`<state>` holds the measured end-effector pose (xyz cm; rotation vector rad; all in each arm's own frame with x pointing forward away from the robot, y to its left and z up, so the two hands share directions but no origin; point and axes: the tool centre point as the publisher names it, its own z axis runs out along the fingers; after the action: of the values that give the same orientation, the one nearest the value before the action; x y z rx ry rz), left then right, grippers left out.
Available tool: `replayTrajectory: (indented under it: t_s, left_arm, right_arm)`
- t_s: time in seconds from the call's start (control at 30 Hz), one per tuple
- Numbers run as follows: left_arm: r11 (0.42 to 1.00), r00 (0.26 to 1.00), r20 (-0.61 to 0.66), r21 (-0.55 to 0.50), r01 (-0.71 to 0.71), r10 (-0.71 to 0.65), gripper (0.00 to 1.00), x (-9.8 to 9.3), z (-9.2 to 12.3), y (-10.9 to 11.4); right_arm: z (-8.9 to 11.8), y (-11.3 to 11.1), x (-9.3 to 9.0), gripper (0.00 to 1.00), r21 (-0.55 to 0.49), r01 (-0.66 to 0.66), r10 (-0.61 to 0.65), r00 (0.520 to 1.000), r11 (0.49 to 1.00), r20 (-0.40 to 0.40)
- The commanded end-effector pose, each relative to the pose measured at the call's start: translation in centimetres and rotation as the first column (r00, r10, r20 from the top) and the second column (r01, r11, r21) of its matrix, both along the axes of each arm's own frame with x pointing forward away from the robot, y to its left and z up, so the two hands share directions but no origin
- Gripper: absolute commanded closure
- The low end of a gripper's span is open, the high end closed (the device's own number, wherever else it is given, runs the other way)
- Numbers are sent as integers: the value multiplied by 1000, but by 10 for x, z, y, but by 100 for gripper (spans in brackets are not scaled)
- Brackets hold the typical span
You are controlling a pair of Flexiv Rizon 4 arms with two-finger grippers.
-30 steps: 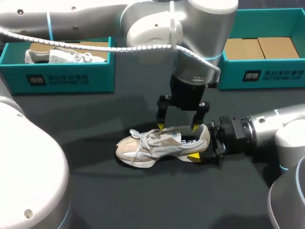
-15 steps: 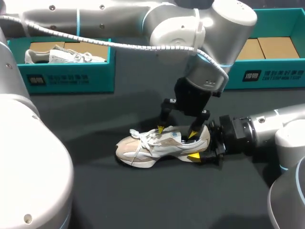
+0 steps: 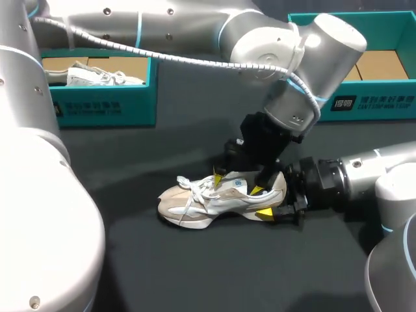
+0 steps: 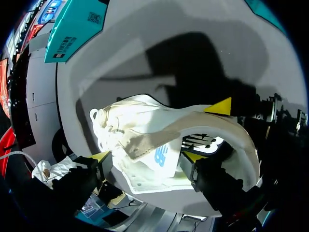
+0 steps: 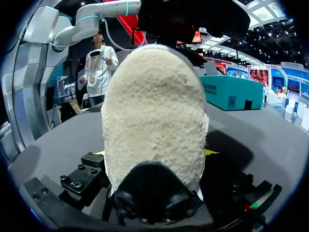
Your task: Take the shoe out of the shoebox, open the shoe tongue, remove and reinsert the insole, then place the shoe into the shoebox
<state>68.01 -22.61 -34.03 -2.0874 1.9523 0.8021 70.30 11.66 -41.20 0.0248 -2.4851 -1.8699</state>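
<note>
L gripper (image 3: 237, 184), head view: fingers spread, tips pointing down at the mouth of the shoe (image 3: 195, 200). One tip is by the laces on the far side, the other in the opening. Not pinching anything as far as I can see.
Shoe, head view: on its sole mid-table (image 3: 195, 273), outside both boxes. Long axis runs across the table, toe toward my L, heel toward my R arm. Beige/white trainer, laces loose.
R gripper (image 3: 275, 201), head view: comes in low from the R, clamped on the heel.
Boxes, head view: teal L box (image 3: 104, 107) at the back holds a 2nd shoe (image 3: 91, 75). Teal R box (image 3: 364, 104) at the back shows only cardboard.
Tongue (image 4: 157, 157), L wrist view: pale flap lying btwn the L gripper (image 4: 146, 155) tips, collar arching beyond it. R gripper's yellow fingertip (image 4: 219, 107) sits at the heel end.
Heel (image 5: 154, 111), R wrist view: fuzzy cream heel fills the space btwn the R gripper (image 5: 154, 152) fingers, held from both sides.
Next move (my guess): tongue is directly under the L gripper, so the L arm is nearer and takes it. Pull should run along the shoe's length while R steadies.
</note>
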Motion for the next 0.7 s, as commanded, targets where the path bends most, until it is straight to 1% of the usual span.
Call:
replayTrajectory:
  t_s: [0.03, 0.1, 0.2, 0.27, 0.33, 0.4, 0.5, 0.63, 0.7]
  left_arm:
    - [986, 997, 28, 145, -77, 74, 17, 0, 0, -2]
    - [984, 997, 21, 158, -80, 77, 20, 0, 0, 1]
    - [980, 997, 12, 182, -77, 76, 19, 0, -1, 5]
    - [978, 997, 15, 191, -77, 76, 16, -1, -2, 7]
    - [977, 997, 12, 195, -81, 80, 19, -1, -3, 8]
    - [977, 996, 9, 196, -84, 84, 25, -1, -2, 9]
    - [978, 997, 6, 191, -82, 83, 29, -2, 1, 10]
    - [981, 997, 3, 182, -73, 74, 43, -5, 5, 11]
    - [982, 999, 10, 183, -50, 49, 42, -8, 7, 11]
  right_arm:
    - [0, 1, 0, 100, -4, 1, -1, 1000, 1000, 0]
    - [0, 1, 0, 100, -4, 1, -1, 1000, 1000, 0]
    - [0, 1, 0, 100, -4, 1, -1, 1000, 1000, 0]
    - [0, 1, 0, 100, -4, 1, -1, 1000, 1000, 0]
    - [0, 1, 0, 100, -4, 1, -1, 1000, 1000, 0]
    - [0, 1, 0, 100, -4, 1, -1, 1000, 1000, 0]
    - [0, 1, 0, 100, -4, 1, -1, 1000, 1000, 0]
    - [0, 1, 0, 100, -4, 1, -1, 1000, 1000, 0]
    - [0, 1, 0, 100, -4, 1, -1, 1000, 1000, 0]
